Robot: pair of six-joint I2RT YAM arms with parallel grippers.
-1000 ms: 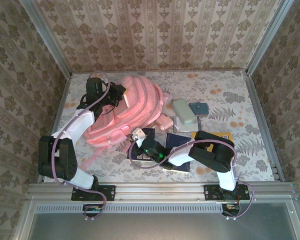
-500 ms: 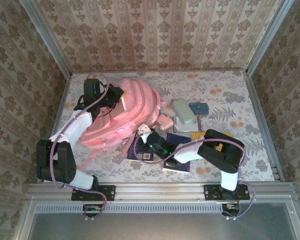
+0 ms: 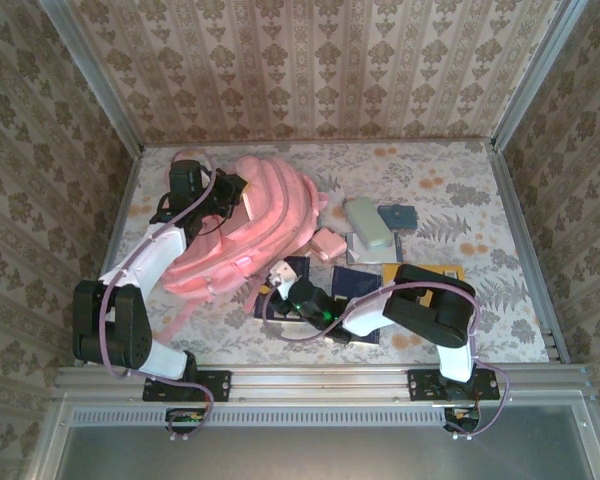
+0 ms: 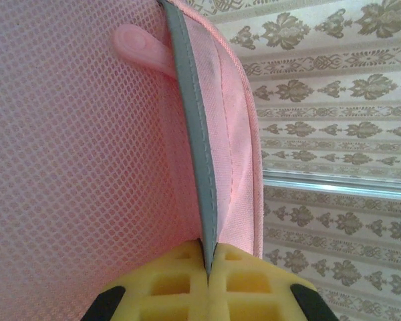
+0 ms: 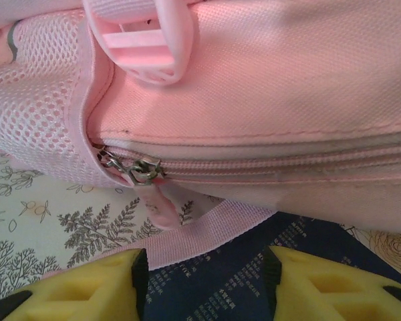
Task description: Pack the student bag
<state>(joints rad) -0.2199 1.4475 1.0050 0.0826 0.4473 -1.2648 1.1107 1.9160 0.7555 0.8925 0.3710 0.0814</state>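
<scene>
So the student bag [image 3: 265,215] is lying toward the far left corner of the surface [image 3: 460,190], and it's easily the biggest thing on there. The left fingers [image 4: 220,281] are clamping down on a grey trim strip [image 4: 190,100] that's running along the bag's pink mesh panel, up at the bag's far left end. The right fingers [image 3: 278,272] are sitting at the bag's near edge, spread apart and gripping nothing. From the right wrist view they're pointing at a zipper pull [image 5: 142,170], with a pink strap [image 5: 207,231] trailing over a dark blue book [image 5: 240,274] below. A small pink pouch [image 3: 328,243] is resting just beside the bag's right side, and a pale green case [image 3: 368,220] is lying a bit further right.
</scene>
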